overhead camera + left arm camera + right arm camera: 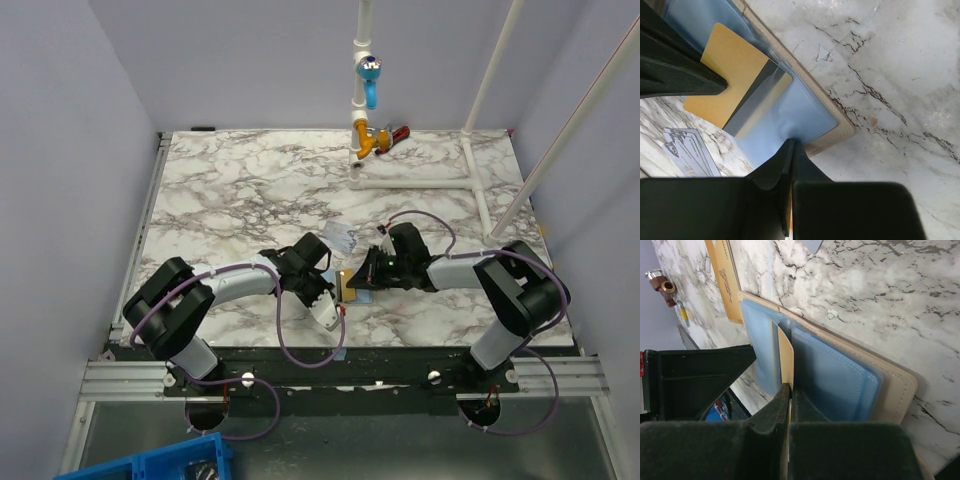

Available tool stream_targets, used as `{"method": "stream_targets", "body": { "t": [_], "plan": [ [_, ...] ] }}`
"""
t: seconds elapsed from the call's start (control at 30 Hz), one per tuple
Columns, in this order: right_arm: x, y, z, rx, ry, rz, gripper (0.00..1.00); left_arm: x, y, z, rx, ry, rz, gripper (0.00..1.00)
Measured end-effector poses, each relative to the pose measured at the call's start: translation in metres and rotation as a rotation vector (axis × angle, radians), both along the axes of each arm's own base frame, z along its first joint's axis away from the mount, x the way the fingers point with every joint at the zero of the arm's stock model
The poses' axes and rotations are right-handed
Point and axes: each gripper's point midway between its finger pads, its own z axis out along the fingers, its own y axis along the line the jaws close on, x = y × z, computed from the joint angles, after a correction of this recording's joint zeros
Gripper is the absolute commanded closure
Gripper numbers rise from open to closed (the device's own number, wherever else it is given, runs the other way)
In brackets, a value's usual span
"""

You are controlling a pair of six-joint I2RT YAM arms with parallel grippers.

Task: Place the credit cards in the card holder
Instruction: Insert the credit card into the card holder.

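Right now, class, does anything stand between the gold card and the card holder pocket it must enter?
Nothing visible does. The gold card, pinched by the right end effector, already has its striped end at the blue sleeves of the card holder. The left end effector grips the holder's edge, off to the side.

So the left arm (pixel 235 280) and right arm (pixel 455 272) look identical: silver-grey links, chunky black joint housings, purple cables (pixel 285 345) looping around them. Tiny green light (pixel 392 262) mid-frame on the right one. Fingers (pixel 740 450) are matte black.
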Motion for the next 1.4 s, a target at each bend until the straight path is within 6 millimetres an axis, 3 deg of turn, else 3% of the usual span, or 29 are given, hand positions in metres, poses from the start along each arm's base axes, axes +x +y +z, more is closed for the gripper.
{"method": "stream_targets", "body": {
  "t": [0.23, 0.43, 0.93, 1.2, 1.4],
  "plan": [
    [0.001, 0.001, -0.003, -0.034, -0.008, -0.032, 0.99, 0.000, 0.001, 0.001, 0.002, -0.003, 0.003, 1.00],
    [0.001, 0.001, -0.001, -0.077, -0.035, -0.073, 0.95, -0.010, 0.014, 0.000, 0.018, 0.007, 0.011, 0.93],
    [0.005, 0.016, 0.006, -0.188, -0.082, -0.090, 0.45, -0.016, 0.020, -0.002, 0.031, 0.009, 0.023, 0.97],
    [0.000, -0.005, 0.009, -0.297, -0.095, -0.100, 0.42, -0.016, 0.019, -0.003, 0.021, -0.001, 0.021, 0.98],
    [-0.004, -0.009, 0.010, -0.319, -0.095, -0.082, 0.40, -0.016, 0.018, -0.003, 0.020, -0.002, 0.021, 1.00]
  ]
}}
